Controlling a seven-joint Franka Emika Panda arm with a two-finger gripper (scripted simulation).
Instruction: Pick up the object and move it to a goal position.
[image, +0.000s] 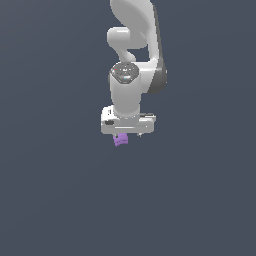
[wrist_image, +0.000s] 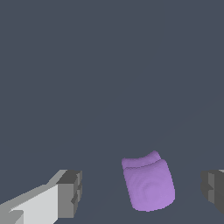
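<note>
The object (wrist_image: 148, 183) is a small purple lumpy block, like two soft cushions stacked. In the wrist view it lies between my two fingertips (wrist_image: 70, 193), with a gap on each side and nothing touching it. My gripper (wrist_image: 142, 192) is open above it. In the exterior view the white hand (image: 128, 123) hangs straight down over the object (image: 120, 140), which peeks out just under the hand, slightly toward the exterior view's left. The fingers are mostly hidden by the hand there.
A plain dark grey-blue surface (image: 60, 200) fills both views. The white arm (image: 135, 35) rises from the hand to the top of the exterior view.
</note>
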